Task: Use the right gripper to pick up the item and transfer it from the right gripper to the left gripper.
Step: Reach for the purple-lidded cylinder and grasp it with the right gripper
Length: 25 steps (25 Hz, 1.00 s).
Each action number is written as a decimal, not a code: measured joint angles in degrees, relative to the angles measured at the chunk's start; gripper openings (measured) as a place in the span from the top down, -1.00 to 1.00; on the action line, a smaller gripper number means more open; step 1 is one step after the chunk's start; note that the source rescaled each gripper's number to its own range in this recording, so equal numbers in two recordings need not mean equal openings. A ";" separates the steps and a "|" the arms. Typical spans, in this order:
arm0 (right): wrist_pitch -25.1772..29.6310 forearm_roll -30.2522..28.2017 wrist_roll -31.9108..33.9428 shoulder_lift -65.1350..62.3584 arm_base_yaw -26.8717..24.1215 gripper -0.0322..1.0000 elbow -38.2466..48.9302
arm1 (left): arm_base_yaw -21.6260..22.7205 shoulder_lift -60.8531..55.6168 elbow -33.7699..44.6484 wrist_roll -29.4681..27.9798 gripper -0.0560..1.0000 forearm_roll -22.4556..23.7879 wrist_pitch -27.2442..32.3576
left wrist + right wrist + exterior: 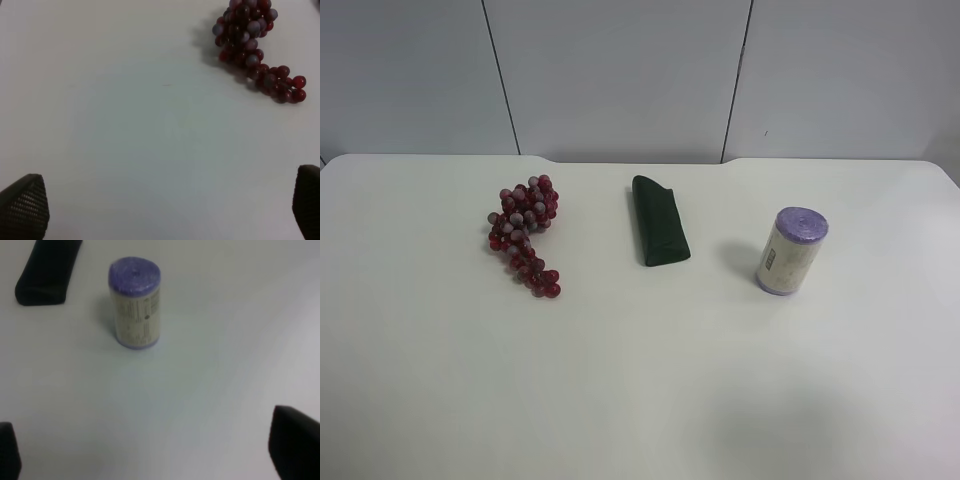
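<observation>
The item is a small roll with purple ends and a cream label with black text. It stands upright on the white table at the exterior high view's right. It also shows in the right wrist view. My right gripper is open, well short of the item, with only its black fingertips in view. My left gripper is open and empty over bare table, its fingertips far apart. Neither arm shows in the exterior high view.
A red grape bunch lies at the exterior high view's left and shows in the left wrist view. A dark green pouch lies in the middle and shows in the right wrist view. A grey panelled wall stands behind the table.
</observation>
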 joint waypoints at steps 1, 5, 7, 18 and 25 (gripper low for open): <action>0.00 0.00 0.00 0.00 0.00 -1.00 0.00 | 0.00 0.00 0.00 0.00 -0.98 0.00 0.00; 0.00 0.00 0.00 0.00 0.00 -1.00 0.00 | 0.00 0.00 0.00 0.00 -0.98 0.00 0.00; 0.00 0.00 0.00 0.00 0.00 -1.00 0.00 | 0.00 0.00 0.00 0.00 -0.98 0.00 0.00; 0.00 0.00 0.00 0.00 0.00 -1.00 0.00 | 0.00 0.00 0.00 0.00 -0.98 0.05 0.00; 0.89 0.23 1.72 2.08 0.00 -1.00 -1.52 | 0.00 0.00 0.00 0.00 -0.98 0.05 0.00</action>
